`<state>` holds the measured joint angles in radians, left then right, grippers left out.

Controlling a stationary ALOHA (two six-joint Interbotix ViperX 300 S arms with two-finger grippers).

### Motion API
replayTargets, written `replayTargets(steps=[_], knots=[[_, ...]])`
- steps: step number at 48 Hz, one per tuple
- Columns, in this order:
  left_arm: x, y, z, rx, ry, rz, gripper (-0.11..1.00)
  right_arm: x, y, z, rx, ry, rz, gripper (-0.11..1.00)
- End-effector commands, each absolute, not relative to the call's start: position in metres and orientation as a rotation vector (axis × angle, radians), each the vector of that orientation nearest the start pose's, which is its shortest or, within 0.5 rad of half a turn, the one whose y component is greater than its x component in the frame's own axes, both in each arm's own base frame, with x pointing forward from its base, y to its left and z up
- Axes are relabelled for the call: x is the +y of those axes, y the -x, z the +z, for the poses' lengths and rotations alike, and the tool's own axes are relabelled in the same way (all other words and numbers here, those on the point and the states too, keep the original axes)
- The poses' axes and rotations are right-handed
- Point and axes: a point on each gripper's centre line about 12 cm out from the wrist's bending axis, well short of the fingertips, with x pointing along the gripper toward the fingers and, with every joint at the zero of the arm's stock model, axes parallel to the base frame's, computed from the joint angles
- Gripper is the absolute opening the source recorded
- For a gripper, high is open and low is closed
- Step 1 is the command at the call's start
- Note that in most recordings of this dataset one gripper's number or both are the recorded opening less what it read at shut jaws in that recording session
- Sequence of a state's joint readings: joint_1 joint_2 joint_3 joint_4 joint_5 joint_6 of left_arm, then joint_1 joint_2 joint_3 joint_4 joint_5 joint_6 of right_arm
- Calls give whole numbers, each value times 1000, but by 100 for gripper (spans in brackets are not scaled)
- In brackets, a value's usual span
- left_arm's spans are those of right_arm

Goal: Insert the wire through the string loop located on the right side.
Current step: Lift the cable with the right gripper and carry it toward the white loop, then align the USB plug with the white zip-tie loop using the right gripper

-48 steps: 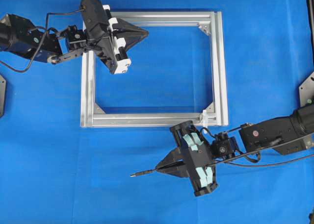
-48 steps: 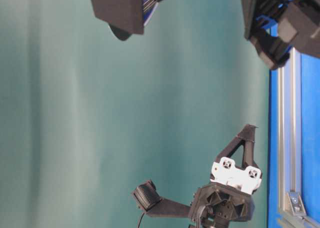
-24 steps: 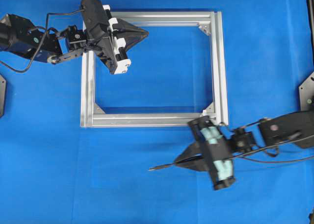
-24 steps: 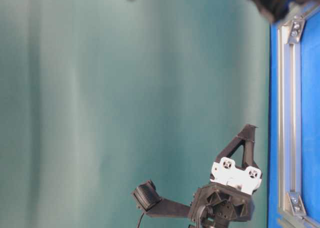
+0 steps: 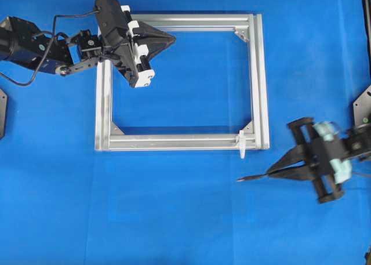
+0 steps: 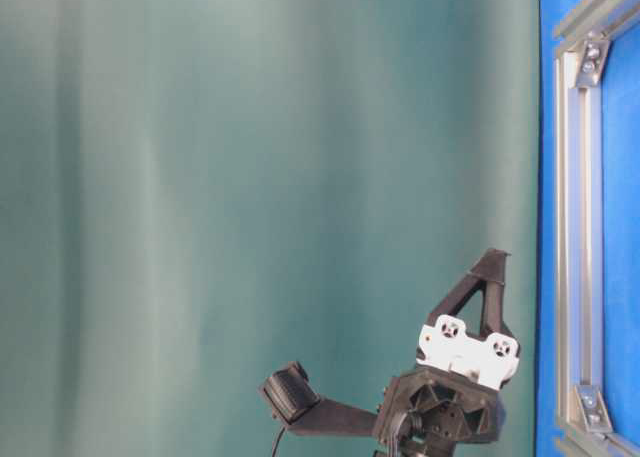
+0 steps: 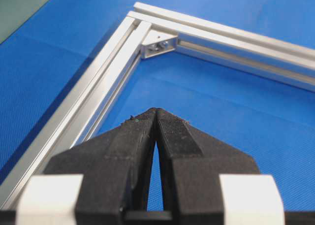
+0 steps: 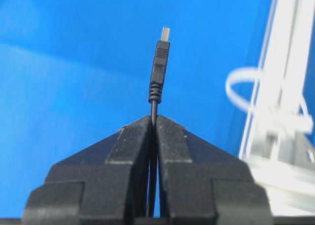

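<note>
- Overhead, the right gripper (image 5: 271, 173) is clamped on the wire (image 5: 250, 177) near the frame's (image 5: 174, 142) lower right corner.
- Its wrist camera reveals the USB plug (image 8: 160, 62) beside the string loop (image 8: 246, 94).
- The left gripper (image 7: 156, 117), jaws together, hovers inside the frame's corner.

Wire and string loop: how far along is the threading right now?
Done: the right hand is shut on the wire, its plug sticking out past the fingertips. In hand: lining up; in the overhead view the plug tip sits below and just left of the string loop on the frame, not in it. Left: pass the plug through the loop. The left hand is shut and empty over the far corner.
</note>
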<state>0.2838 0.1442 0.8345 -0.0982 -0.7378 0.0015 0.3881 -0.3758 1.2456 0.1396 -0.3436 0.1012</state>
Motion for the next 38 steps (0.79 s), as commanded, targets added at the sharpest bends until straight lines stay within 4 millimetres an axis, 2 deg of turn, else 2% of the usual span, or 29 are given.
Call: replayTargets(steps=[1,6,14,21,31,38], knots=[[117,-371,156,176,87,355,0,83,-215,145,538,-120,277,-4],[117,-370,156,176,87,356,0,79,-205,146,537,-122,281,-4],[117,-371,157,170,86,357,0,76,-200,143,546,-122,275,-4],[119,-371,158,167,86,360,0,67,-205,141,539,-134,227,-4],[119,-372,158,165,86,359,0,43,-212,135,556,-159,110,-4],[119,-372,158,165,87,360,0,36,-215,134,558,-166,79,-4]])
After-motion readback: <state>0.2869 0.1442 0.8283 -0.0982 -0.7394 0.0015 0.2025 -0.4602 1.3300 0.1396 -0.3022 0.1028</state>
